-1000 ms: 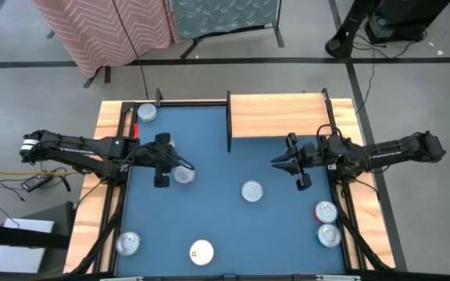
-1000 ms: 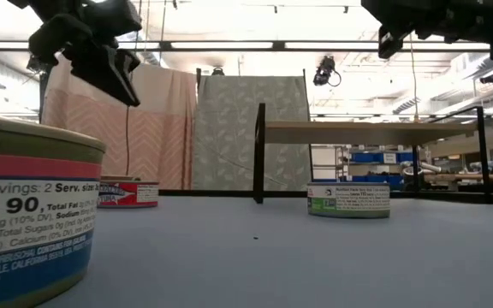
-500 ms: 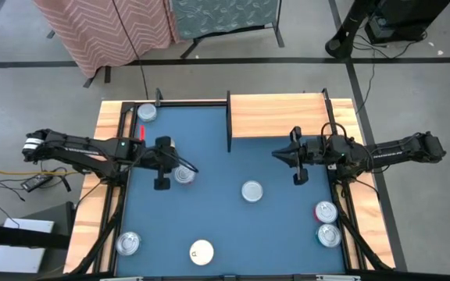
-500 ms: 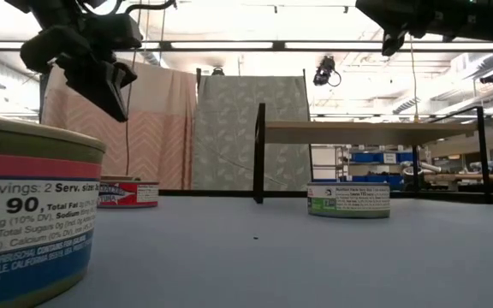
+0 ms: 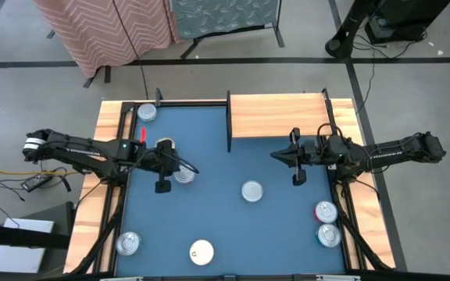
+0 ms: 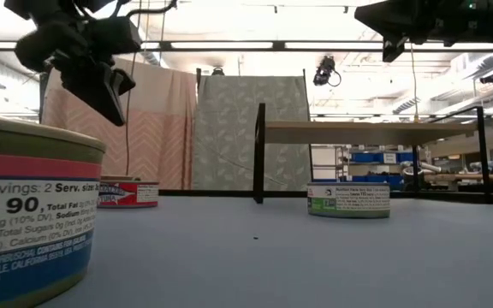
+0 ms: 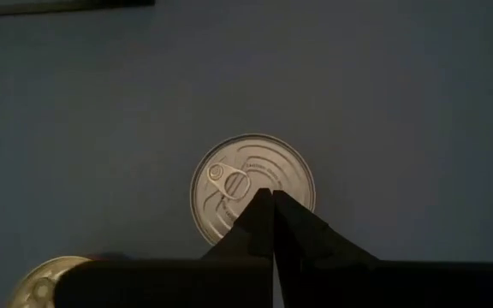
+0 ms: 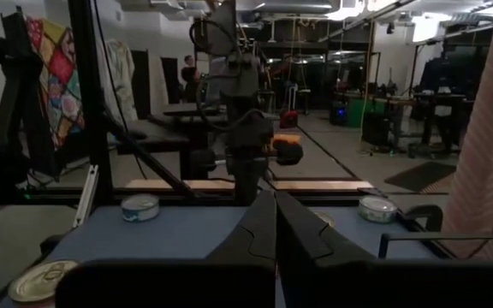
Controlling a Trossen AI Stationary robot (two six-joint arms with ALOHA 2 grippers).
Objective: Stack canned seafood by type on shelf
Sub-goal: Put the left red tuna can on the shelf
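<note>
My left gripper (image 5: 163,173) is shut and hangs above the blue table at mid left, fingers pointing down. In the left wrist view its tips (image 7: 272,193) stand over a silver-lidded tin (image 7: 252,188) with a pull tab. That tin (image 5: 183,176) stands on the table. In the low view the gripper (image 6: 114,115) is well clear of the table. A gold-lidded tin (image 7: 45,278) stands close by. My right gripper (image 5: 294,161) is shut and empty, held in the air near the shelf's near edge. The light-wood shelf (image 5: 276,115) stands at the far right.
Other tins stand on the table: one at the far left corner (image 5: 147,113), one in the middle (image 5: 251,190), two at the near right (image 5: 326,211), a silver one at the near left (image 5: 129,243) and a white-lidded one (image 5: 201,251) at the near edge.
My left gripper has tipped its fingers more steeply downward and sunk a little over the silver tin. My right gripper has turned a little at the wrist. No tin has moved.
</note>
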